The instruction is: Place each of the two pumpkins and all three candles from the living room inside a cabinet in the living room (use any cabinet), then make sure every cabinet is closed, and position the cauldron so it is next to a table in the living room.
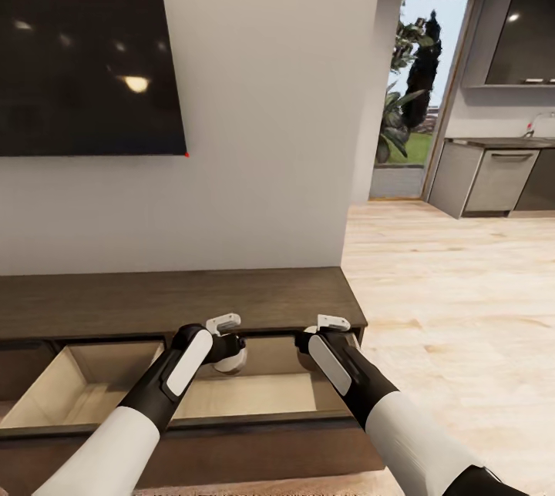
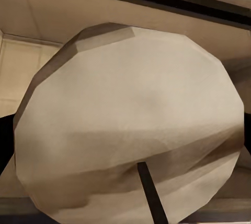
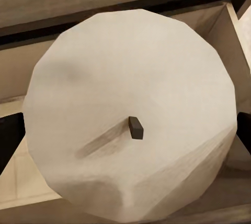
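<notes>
candles held over the open cabinet (image 1: pixel 154 303) drawers.
left gripper (image 1: pixel 231 346) is clenched on a candle (image 2: pixel 130 125), its dark wick showing in the left wrist view; right gripper (image 1: pixel 316 346) grasps another candle (image 3: pixel 130 114), wick at its middle. both hang above the pale drawer interiors below the tv (image 1: pixel 85 72), kitchen far right.

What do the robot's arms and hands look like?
Both arms have smooth white upper sleeves, then shiny black forearms, each with a long white oval panel. The left gripper and right gripper are black at the wrist, each with a pale grey flat piece on top. No cables show.
</notes>
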